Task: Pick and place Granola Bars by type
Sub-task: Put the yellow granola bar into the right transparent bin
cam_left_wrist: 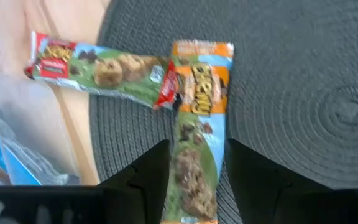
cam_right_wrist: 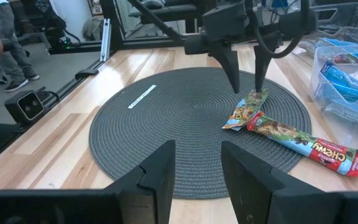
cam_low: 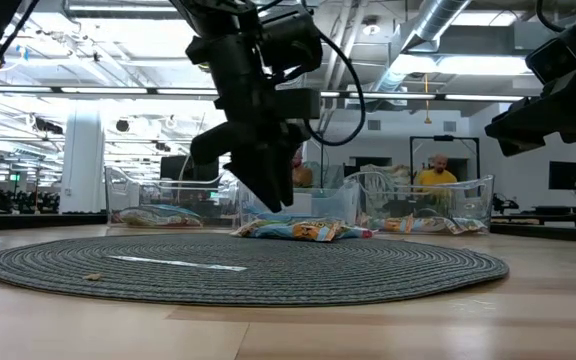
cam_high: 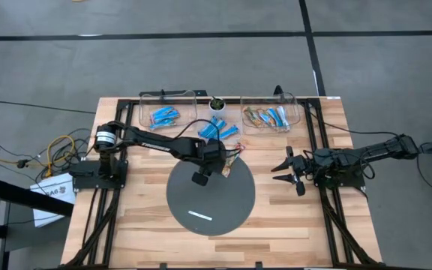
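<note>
Green-wrapped granola bar [cam_left_wrist: 194,130] lies on the dark round mat [cam_high: 235,206] directly under the left claw [cam_left_wrist: 194,180], its long axis running through the gap between the parted, empty fingers. A second bar [cam_left_wrist: 98,68] crosses its far end. The right claw [cam_high: 289,171] waits open over the tabletop [cam_high: 126,225], farther off.

Glossy foil bars [cam_left_wrist: 194,124]; woven mat [cam_high: 223,206]

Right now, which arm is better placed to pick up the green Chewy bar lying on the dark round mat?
Left. Its hand hangs open directly over that bar, a finger on each side. The right hand waits off the mat, over bare table.
</note>
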### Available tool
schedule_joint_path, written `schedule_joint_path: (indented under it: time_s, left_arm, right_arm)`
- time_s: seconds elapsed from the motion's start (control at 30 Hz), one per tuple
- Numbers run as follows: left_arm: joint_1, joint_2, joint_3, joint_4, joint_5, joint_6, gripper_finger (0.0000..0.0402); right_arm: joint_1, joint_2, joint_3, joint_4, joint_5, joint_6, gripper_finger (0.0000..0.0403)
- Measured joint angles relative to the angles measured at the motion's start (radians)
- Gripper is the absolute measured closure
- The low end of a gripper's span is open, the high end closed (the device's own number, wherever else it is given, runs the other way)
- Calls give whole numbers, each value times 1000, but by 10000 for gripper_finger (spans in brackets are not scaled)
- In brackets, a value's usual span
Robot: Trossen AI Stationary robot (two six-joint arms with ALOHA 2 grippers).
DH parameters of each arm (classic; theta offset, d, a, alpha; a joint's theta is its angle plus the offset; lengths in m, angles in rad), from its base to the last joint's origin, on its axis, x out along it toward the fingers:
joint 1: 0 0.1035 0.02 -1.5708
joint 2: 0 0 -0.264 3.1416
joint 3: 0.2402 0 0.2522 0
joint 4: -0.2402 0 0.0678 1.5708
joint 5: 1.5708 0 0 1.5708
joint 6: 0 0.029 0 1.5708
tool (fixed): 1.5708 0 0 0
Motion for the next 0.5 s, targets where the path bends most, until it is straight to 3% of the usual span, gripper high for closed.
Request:
schedule_joint_path:
  time_s: [0.5]
  left_arm:
    - [18,65,-1,8,-23,12,165]
  right_arm:
    - [0,-1,0,4,0,0,278]
